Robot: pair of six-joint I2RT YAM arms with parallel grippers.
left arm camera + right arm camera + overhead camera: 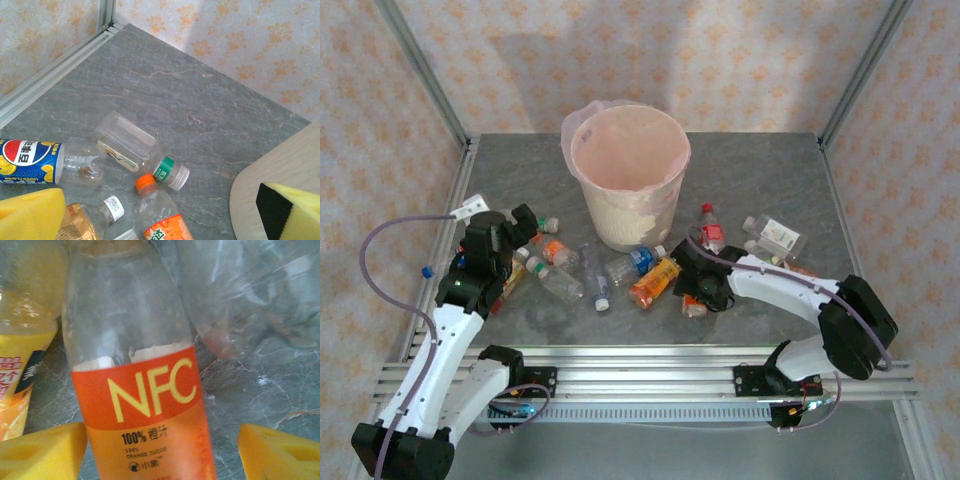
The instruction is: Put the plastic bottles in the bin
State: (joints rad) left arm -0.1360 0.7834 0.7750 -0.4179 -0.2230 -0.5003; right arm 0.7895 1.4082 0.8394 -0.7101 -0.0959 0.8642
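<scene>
Toward the near edge of the table (770, 170), my right gripper (162, 450) straddles the NFC bottle (145, 405), jaws part-open and not yet gripping. My left gripper (160, 212) gapes empty. I reckon the smooth bottle could squirt free, or the clear bottle (250, 290) alongside could get pinched. The bin (630, 215) stands far-centre.

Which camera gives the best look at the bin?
The top external view: the whole bin shows there, open mouth, pinkish liner folded over the rim, bottles lying around its base. The left wrist view catches a cream curved surface at lower right, probably its side.
</scene>
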